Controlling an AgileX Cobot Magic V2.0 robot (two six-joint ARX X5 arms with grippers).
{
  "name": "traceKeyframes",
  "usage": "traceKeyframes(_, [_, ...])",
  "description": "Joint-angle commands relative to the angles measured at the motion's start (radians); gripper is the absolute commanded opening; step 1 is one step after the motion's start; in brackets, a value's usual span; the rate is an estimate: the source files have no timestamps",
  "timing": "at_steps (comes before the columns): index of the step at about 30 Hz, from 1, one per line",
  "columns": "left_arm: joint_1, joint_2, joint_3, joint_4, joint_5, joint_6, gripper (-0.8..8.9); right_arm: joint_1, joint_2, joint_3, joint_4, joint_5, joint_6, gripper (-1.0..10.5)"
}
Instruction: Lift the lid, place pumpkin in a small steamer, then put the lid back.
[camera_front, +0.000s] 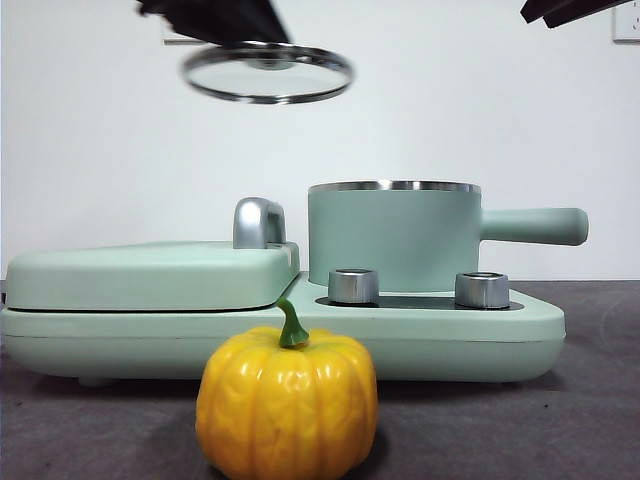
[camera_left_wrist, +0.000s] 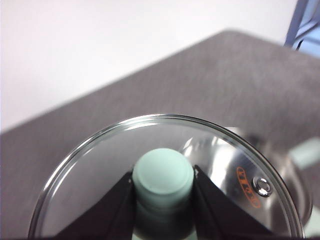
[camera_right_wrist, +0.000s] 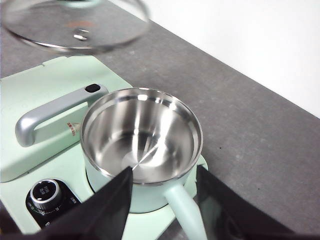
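Holding: lid (camera_front: 267, 72) gripped by knob in left tool (camera_left_wrist: 163, 186), high above cover | right tool (camera_right_wrist: 162, 182) spread wide over empty small steamer (camera_front: 393, 237) | pumpkin (camera_front: 287, 405) on surface in front

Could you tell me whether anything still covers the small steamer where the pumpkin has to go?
Nothing visible does. The left gripper holds the lid in the air, up and to one side of the small steamer, whose steel interior shows open and empty. The pumpkin sits on the table in front.

Your left gripper (camera_left_wrist: 163, 187) is raised high with its fingers (camera_left_wrist: 122, 207) closed on the knob of the lid (camera_left_wrist: 100, 165), while your right gripper (camera_right_wrist: 162, 192) hangs with fingers spread apart.
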Motion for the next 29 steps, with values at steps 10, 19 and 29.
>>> traceKeyframes(10, [0.161,-0.213,0.006,-0.27,0.034,-0.004,0.1,0.169,0.016,0.019,-0.075,-0.001,0.008,2.4])
traceKeyframes(19, [0.194,-0.349,-0.219,-0.223,0.034,-0.038,0.1,0.428,0.131,0.019,-0.169,0.049,-0.047,2.9])
traceKeyframes(29, [0.197,-0.413,-0.276,-0.192,0.03,-0.052,0.1,0.63,0.385,0.019,-0.154,0.056,-0.068,3.4])
